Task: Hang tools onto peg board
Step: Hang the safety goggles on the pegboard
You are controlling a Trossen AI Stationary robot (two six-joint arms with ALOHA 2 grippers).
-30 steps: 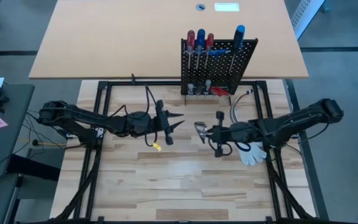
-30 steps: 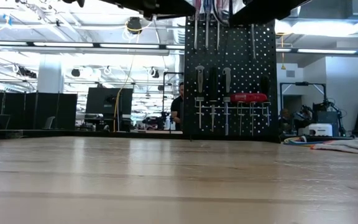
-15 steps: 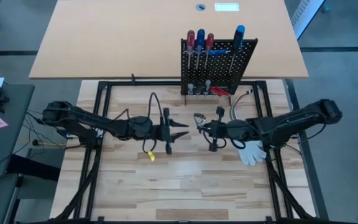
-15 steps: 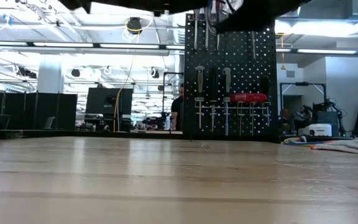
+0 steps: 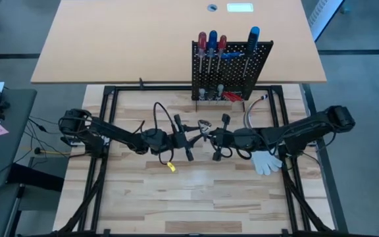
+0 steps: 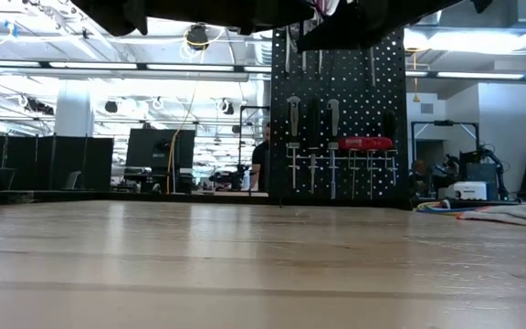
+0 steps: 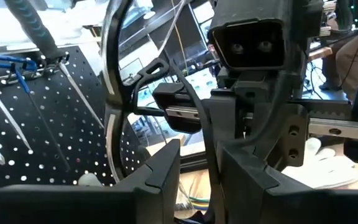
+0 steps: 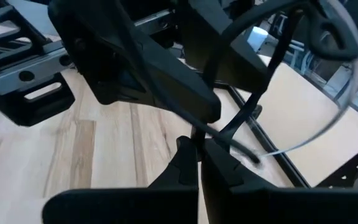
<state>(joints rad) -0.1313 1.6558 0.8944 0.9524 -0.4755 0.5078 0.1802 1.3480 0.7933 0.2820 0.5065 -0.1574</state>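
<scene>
High view: you see the left gripper (image 5: 188, 132) above mid-tabletop (image 5: 143, 191), jaws slightly apart around a thin looped tool (image 5: 204, 125). Just beside it, the right gripper (image 5: 210, 134) meets it tip to tip, jaws together on the same tool. Behind them stands the peg board (image 5: 231, 68), screwdrivers (image 5: 212, 45) hanging. A white glove (image 5: 266, 161) lies rightmost.
</scene>
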